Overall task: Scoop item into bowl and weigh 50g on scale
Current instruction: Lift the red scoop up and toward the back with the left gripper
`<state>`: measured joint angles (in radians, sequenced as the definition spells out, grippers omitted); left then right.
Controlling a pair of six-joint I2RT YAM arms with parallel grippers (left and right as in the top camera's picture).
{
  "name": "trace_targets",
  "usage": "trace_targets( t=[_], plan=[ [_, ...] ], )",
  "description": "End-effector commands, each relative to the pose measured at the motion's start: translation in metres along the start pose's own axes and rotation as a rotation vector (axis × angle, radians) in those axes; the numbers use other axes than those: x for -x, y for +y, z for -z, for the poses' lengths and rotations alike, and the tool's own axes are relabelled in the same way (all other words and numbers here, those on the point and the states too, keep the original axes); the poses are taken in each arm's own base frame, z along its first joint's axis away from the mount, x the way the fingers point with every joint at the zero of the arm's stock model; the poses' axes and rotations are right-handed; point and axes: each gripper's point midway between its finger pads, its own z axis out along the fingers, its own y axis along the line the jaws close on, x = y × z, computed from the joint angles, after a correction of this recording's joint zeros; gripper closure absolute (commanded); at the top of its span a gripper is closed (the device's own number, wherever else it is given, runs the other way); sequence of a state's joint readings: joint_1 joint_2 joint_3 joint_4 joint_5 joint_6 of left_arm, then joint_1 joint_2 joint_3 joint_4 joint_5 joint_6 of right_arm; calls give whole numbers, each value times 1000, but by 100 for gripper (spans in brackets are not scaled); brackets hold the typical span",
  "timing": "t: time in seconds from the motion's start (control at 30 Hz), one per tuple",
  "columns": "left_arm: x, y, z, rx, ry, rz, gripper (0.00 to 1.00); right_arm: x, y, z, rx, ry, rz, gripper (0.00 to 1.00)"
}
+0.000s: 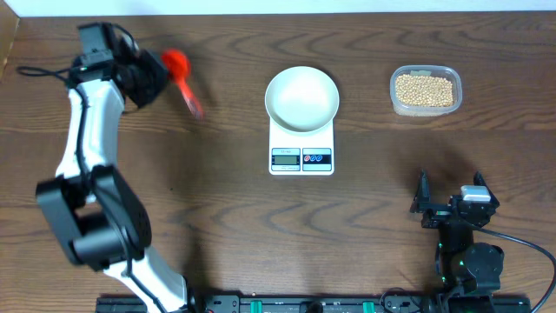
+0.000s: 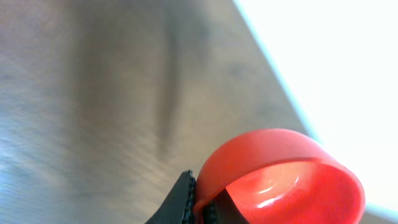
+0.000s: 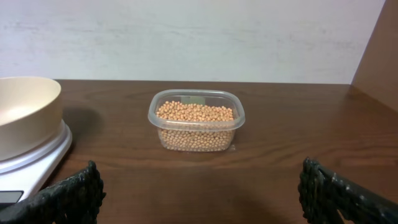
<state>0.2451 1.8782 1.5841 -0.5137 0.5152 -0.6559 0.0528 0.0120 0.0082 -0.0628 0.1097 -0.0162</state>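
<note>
A white bowl point(image 1: 301, 97) sits empty on the white scale point(image 1: 301, 156) at the table's middle; both show at the left edge of the right wrist view, bowl point(image 3: 22, 112) on scale point(image 3: 37, 158). Pale-tan beans point(image 1: 424, 89) fill a clear plastic tub point(image 1: 425, 108) at the back right, also in the right wrist view point(image 3: 196, 124). My left gripper point(image 1: 155, 76) at the back left is shut on the rim of a red scoop point(image 1: 176, 63), whose cup shows at the lower right of the left wrist view point(image 2: 280, 177). My right gripper point(image 1: 452, 198) is open and empty, near the front right.
The dark wooden table's back edge meets a white wall point(image 3: 199, 37). A rail with connectors runs along the front edge point(image 1: 287, 304).
</note>
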Motion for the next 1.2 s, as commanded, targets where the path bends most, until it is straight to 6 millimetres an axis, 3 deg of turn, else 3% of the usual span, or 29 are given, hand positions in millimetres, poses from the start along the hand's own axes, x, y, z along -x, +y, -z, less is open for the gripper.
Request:
trace_targets(
  t=[0.0,0.17,0.37,0.47,0.63,0.73,0.87,1.03,1.17],
  plan=[
    [14,-46,35,-140,-53,304,93,0,-1,0,-8,-3,15,1],
    [17,-83,57,-252,-83,420,93,0,-1,0,-8,-3,15,1],
    [-2,-101,51,-268,-30,505,93,0,-1,0,-9,-4,16,1],
    [-10,-123,49,-320,-19,469,93,2,-3,0,-20,-10,22,1],
    [-8,-156,54,-427,-60,397,93,10,1,0,2,-41,47,1],
    [-8,-174,58,-488,-63,396,93,24,14,1,84,-103,46,1],
    [-12,-182,57,-503,-72,391,93,46,21,2,135,-170,16,1],
    [-31,-194,52,-508,-36,370,93,76,30,-1,230,-187,-17,1],
    [-47,-204,49,-512,1,372,93,107,37,-14,308,-151,-9,1]
  ],
)
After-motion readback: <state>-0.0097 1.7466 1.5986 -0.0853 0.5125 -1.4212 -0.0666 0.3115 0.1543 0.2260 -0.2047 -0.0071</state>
